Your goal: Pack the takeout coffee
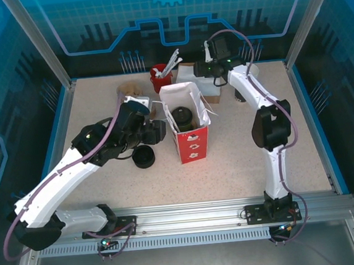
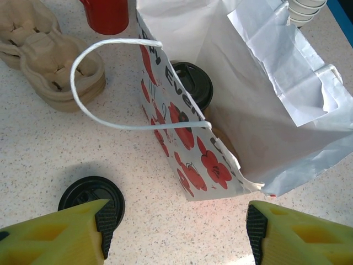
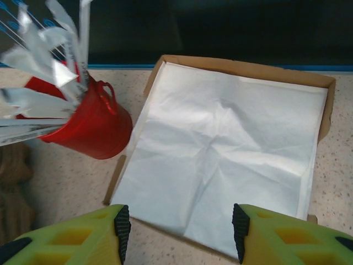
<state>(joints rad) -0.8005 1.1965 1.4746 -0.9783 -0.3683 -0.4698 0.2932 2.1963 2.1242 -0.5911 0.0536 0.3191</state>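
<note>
Fingers on our left gripper are spread wide and empty, just short of the bag, with a loose black lid lying by one fingertip. We can see the coffee standing upright down inside the bag. Farther back, our right gripper hangs with its fingers parted over the paper in a cardboard box, holding nothing, with a red bucket beside the box.

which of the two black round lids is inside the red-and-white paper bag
The one on the small dark takeout coffee cup, standing inside the paper bag. The other, a squat black round piece, lies outside on the table.
</note>
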